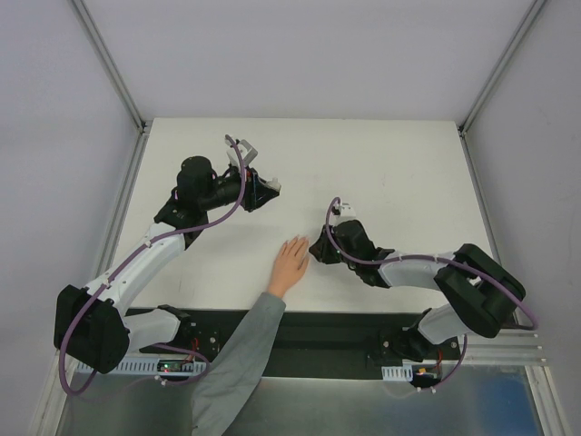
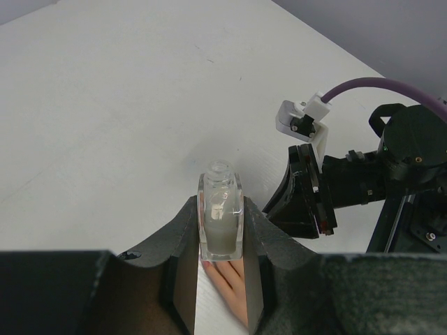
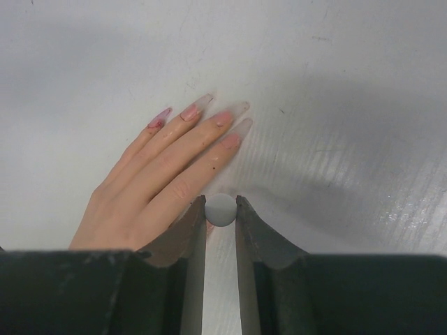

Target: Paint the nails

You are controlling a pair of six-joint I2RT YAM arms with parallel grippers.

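The right gripper (image 3: 221, 204) has its two dark fingers (image 3: 190, 241) clamped on a small round whitish-grey knob (image 3: 221, 211). The knob sits just at the thumb-side edge of a pale hand (image 3: 157, 192); whether it touches the skin cannot be told. The hand lies palm down on the white table (image 3: 335, 84) with its fingers held close together. The nails (image 3: 232, 114) are long, translucent and tinged pink near their bases, and they point away from the gripper. The left gripper (image 2: 221, 206) is closed around a small translucent whitish bottle (image 2: 221, 234). The bottle's uncapped neck points away from the wrist, and part of the hand shows in the gap below it. From above, the hand rests near the front of the table between the two arms, and a grey sleeve (image 1: 238, 356) runs back from it past the table's near edge. The right gripper is just beside the hand, while the left gripper with the bottle is farther back and to the left, apart from it.
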